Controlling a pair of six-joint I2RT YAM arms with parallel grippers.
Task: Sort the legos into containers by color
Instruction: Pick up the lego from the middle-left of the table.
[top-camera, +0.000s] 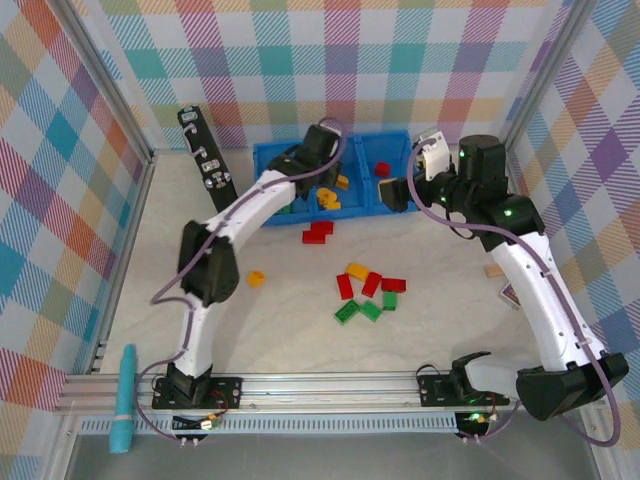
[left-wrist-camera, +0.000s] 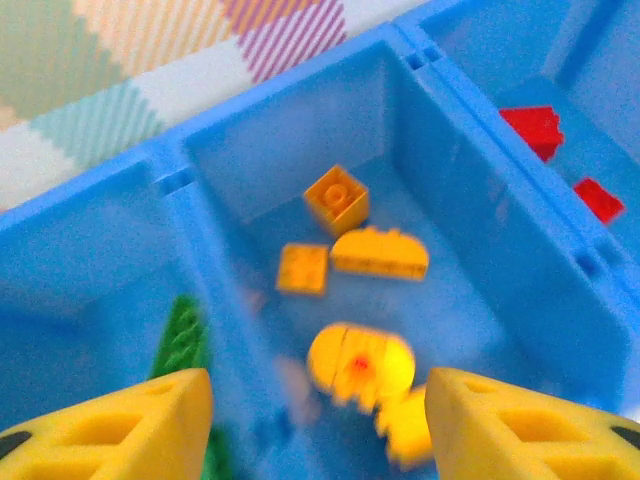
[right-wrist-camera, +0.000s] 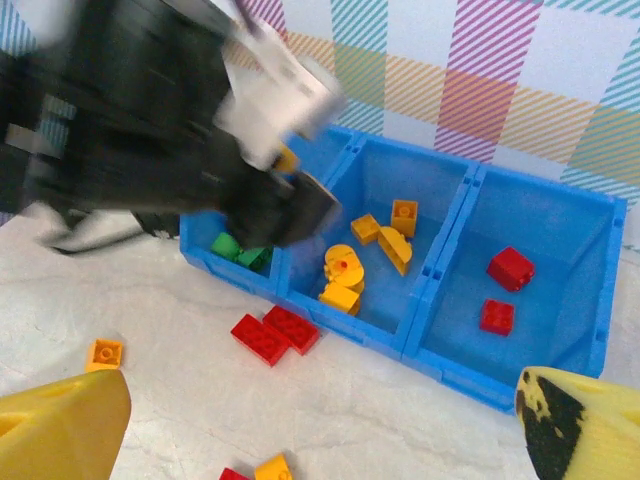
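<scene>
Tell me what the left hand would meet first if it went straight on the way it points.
Likely the round yellow brick in the middle compartment of the blue bin: it sits straight ahead of the open left hand. Depth is unclear.

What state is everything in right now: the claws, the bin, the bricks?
Blue bin: upright; green bricks left, yellow bricks middle, red bricks right.
Left claw: open, empty, over the middle compartment.
Right claw: open, empty.
Loose bricks: lying unsorted on the table.
</scene>
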